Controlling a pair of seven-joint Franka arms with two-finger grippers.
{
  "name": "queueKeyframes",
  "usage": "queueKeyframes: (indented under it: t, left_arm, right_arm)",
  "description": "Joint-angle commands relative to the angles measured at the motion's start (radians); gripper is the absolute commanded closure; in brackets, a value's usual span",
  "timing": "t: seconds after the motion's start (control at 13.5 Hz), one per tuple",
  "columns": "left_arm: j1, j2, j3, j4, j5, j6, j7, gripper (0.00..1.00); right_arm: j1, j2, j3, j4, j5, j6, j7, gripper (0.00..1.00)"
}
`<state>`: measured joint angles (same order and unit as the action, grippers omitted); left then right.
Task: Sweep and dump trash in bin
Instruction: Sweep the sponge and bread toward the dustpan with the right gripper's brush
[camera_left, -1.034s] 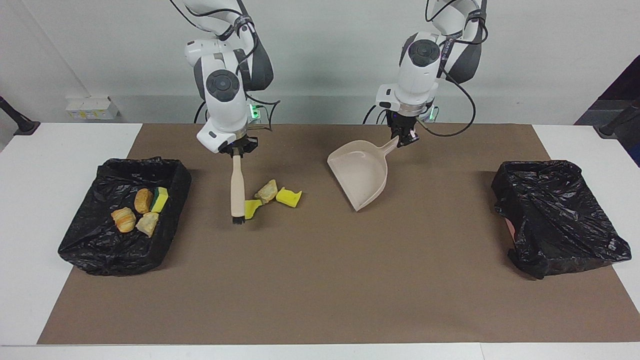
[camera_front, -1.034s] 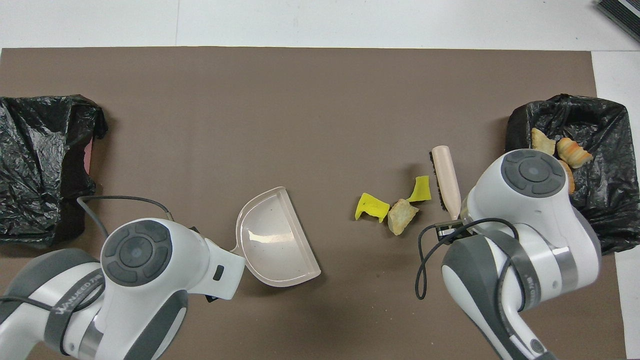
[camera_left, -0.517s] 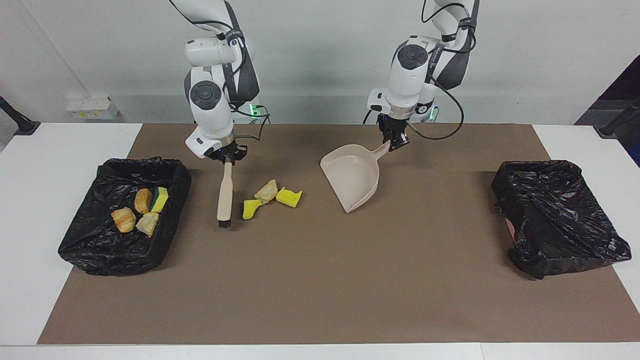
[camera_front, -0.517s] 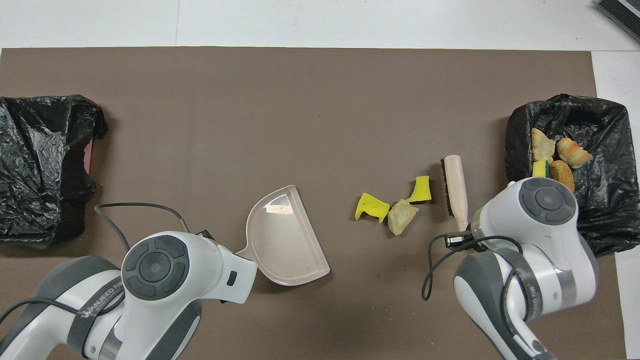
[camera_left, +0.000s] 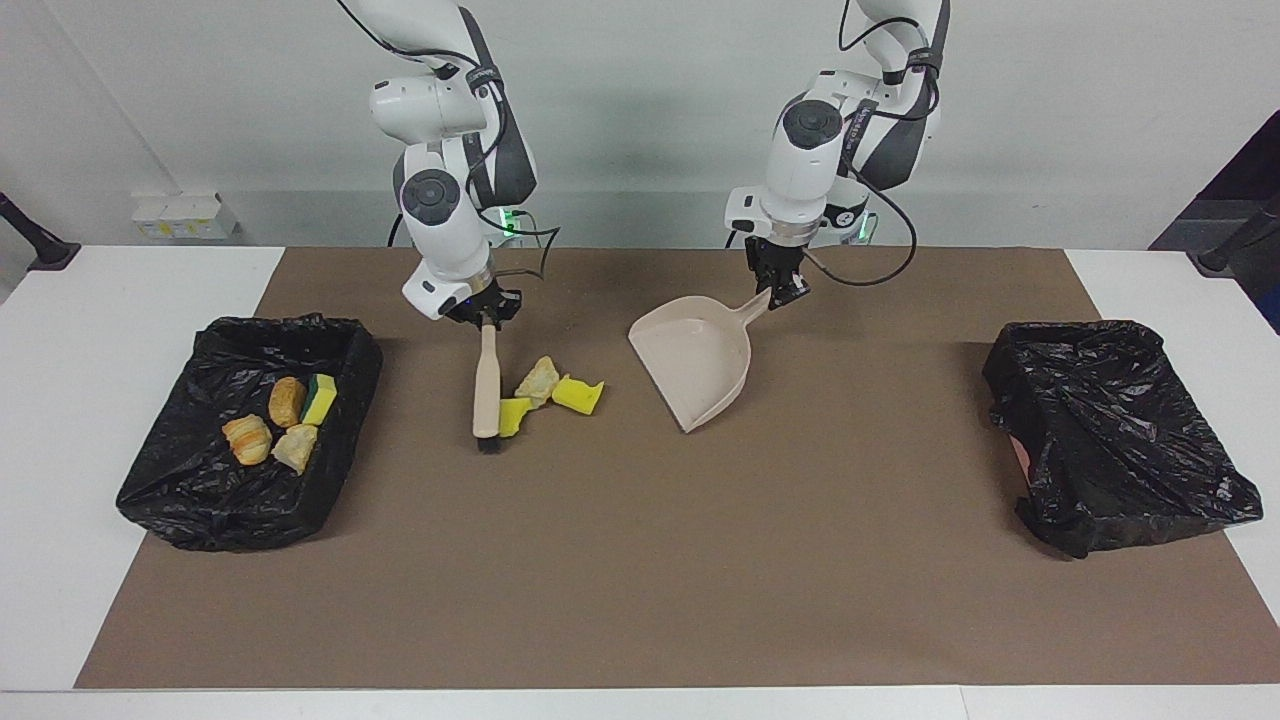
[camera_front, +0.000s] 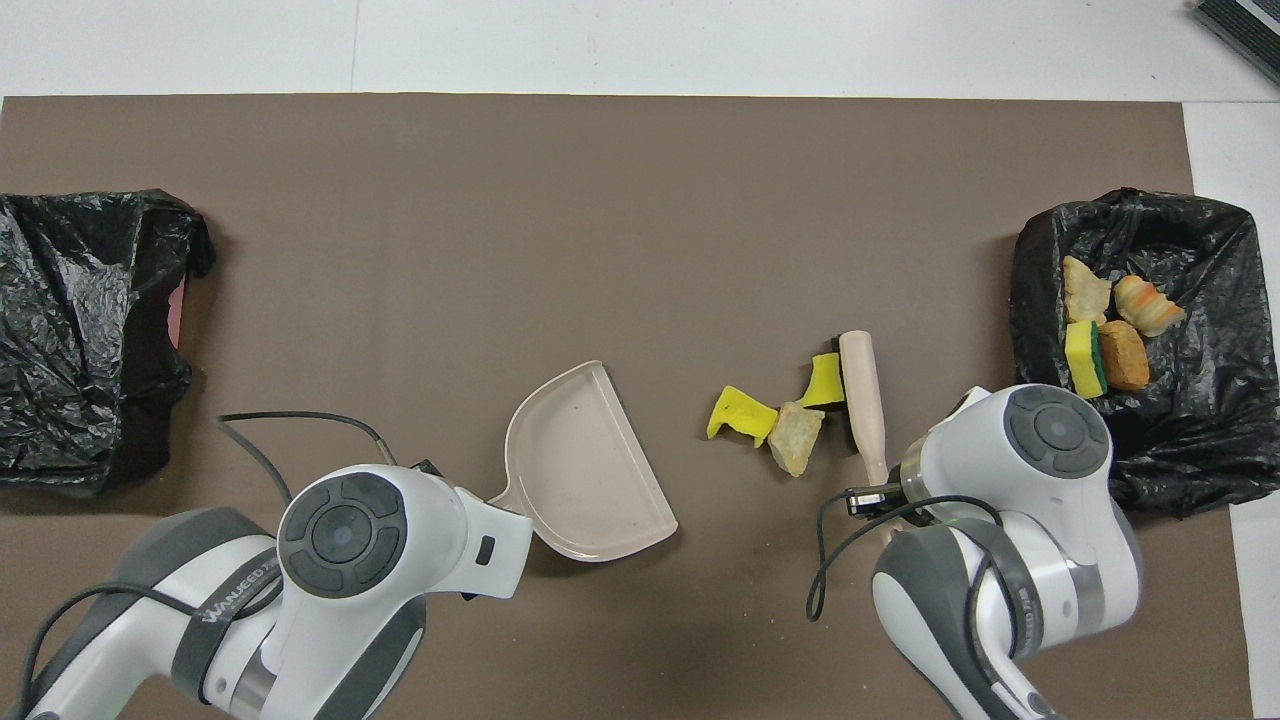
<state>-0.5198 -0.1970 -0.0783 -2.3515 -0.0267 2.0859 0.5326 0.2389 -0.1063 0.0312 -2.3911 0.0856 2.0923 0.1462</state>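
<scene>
My right gripper (camera_left: 484, 318) is clamped on the brush (camera_left: 486, 390), bristles touching the nearest of 3 trash pieces (camera_left: 548, 390). The dustpan (camera_left: 692, 372), clamped in my left gripper (camera_left: 779, 292), lies toward the left arm's end, so I'd sweep that way, broadside.

In the overhead view the right arm's white wrist housing (camera_front: 1040, 450) hides the right gripper and the top of the beige plastic brush's handle (camera_front: 862, 400). The left arm's white wrist housing (camera_front: 400, 530) likewise covers the left gripper and most of the beige plastic dustpan's handle (camera_front: 510, 495). The crumpled black plastic bin bag at the frame's left side (camera_front: 80, 330) is cut off by that edge, and its inside cannot be made out.
</scene>
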Motion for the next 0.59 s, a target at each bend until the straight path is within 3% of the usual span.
queueKeyframes:
  t: [0.0,0.37,0.52]
  left_arm:
    - [-0.023,0.008,0.009,-0.015,-0.010,0.045,-0.042,1.00]
    - [-0.023,0.016,0.011,-0.006,0.017,0.039,-0.034,1.00]
    - [-0.035,0.016,0.009,-0.002,0.045,0.040,-0.040,1.00]
  right_arm:
    - [0.040,0.010,0.010,0.044,0.048,0.011,-0.028,1.00]
    - [0.131,0.092,0.012,0.096,0.114,0.026,-0.017,1.00]
    - [0.170,0.120,0.015,0.153,0.199,0.026,0.006,1.00]
